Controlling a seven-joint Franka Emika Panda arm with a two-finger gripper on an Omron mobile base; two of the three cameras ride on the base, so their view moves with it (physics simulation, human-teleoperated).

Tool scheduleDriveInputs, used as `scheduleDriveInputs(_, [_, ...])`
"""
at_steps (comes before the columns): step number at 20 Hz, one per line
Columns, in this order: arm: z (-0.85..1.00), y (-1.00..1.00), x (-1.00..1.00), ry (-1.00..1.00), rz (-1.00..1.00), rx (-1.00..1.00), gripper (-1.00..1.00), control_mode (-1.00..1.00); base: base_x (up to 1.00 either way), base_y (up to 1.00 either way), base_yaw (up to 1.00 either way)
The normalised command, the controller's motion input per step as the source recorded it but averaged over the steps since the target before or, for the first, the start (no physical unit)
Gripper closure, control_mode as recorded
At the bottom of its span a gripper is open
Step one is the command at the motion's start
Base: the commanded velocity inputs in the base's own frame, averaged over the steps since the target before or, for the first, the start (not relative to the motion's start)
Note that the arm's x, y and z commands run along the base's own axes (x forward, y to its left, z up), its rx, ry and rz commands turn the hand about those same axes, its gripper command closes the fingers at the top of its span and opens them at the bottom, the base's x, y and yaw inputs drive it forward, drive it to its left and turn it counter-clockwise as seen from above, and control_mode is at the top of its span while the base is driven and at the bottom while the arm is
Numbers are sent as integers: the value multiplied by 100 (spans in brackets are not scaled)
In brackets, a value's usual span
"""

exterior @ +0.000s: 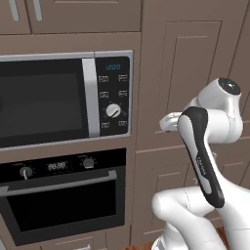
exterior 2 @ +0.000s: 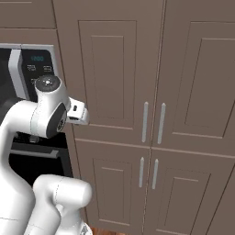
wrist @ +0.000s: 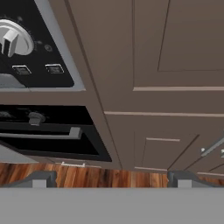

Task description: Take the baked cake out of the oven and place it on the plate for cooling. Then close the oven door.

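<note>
From the left base view we see the oven point(exterior: 61, 195) under the microwave point(exterior: 63, 97), its oven door point(exterior: 63, 207) shut. From the right base view – brown cabinets point(exterior 2: 151, 114). In the hand view our gripper point(wrist: 109, 179) stands wide, empty, oven at left

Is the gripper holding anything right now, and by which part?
Nothing is held. The gripper has its jaws wide apart with nothing between them, facing the cabinets beside the closed oven door.

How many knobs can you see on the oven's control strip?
2: one knob at the strip's left end, the other knob right of the display, both above the oven door's handle.
</note>
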Motion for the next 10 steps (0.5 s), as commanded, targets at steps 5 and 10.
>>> scheduleDriveInputs(5, [-1,0,-18,-1,4,-2,-100,-100,0,0,0])
scheduleDriveInputs(10, [-15,50,-55,-20,23,-31,-100,-100,0,0,0])
